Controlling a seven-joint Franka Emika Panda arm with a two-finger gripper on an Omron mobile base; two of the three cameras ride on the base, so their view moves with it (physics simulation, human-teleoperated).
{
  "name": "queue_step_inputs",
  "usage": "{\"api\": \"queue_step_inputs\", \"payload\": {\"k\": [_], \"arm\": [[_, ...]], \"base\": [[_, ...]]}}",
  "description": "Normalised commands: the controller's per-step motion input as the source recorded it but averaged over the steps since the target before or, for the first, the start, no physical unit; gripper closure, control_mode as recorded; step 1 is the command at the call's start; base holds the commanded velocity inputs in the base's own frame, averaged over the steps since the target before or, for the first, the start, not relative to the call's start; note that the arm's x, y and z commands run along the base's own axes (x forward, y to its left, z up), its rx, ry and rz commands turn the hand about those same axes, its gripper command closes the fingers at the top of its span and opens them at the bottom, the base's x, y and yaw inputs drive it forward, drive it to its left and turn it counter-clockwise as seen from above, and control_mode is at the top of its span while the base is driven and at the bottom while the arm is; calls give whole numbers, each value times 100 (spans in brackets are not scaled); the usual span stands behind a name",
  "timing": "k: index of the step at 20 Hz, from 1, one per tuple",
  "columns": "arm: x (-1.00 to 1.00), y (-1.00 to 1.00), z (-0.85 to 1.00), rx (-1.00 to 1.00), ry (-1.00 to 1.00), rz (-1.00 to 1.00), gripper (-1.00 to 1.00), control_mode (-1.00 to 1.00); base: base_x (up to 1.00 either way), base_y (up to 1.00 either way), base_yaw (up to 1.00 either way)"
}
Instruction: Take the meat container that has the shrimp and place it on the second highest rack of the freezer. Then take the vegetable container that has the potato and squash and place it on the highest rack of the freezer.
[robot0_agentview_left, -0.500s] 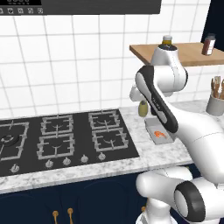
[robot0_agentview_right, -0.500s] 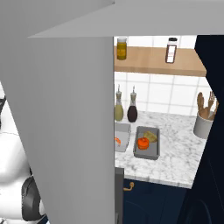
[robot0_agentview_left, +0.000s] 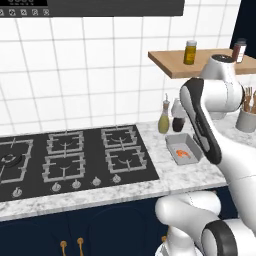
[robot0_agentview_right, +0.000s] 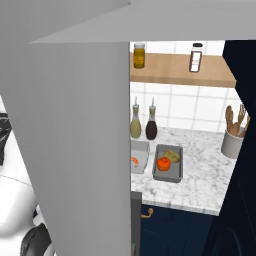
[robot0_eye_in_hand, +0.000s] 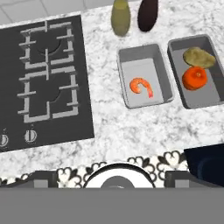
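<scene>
Gripper fingers sit at the bottom edge of the hand view, spread wide with nothing between them, high above the marble counter (robot0_eye_in_hand: 131, 127). Near the middle of that view lies the meat container (robot0_eye_in_hand: 145, 75), a grey tray with the orange shrimp (robot0_eye_in_hand: 141, 86) inside. Just to its right, in the upper right of the frame, the vegetable container (robot0_eye_in_hand: 197, 70) holds the tan potato (robot0_eye_in_hand: 199, 57) touching the orange squash (robot0_eye_in_hand: 194, 78). 2 bottles, 1 olive (robot0_eye_in_hand: 120, 16) and 1 dark (robot0_eye_in_hand: 147, 14), stand at the top edge. The stove (robot0_eye_in_hand: 46, 83) fills the left. In the right base view, a large grey freezer door (robot0_agentview_right: 75, 135) covers the left half.
</scene>
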Motion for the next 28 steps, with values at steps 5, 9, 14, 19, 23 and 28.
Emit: {"api": "queue_step_inputs", "payload": {"k": [5, 9, 14, 19, 23, 28], "arm": [[0, -77, -55, 13, 9, -80, -100, -100], [0, -67, -72, 14, 8, -78, -100, -100], [25, -43, -77, 12, 6, -64, -100, -100], [45, -8, -52, 9, 2, -20, -100, -100], [71, 0, -56, 0, 1, -2, -100, -100], [44, 1, -45, 0, 0, -8, -100, -100]], "base": [[0, 0, 0], [0, 0, 0], [0, 0, 0], [0, 0, 0], [0, 0, 0], [0, 0, 0]]}}
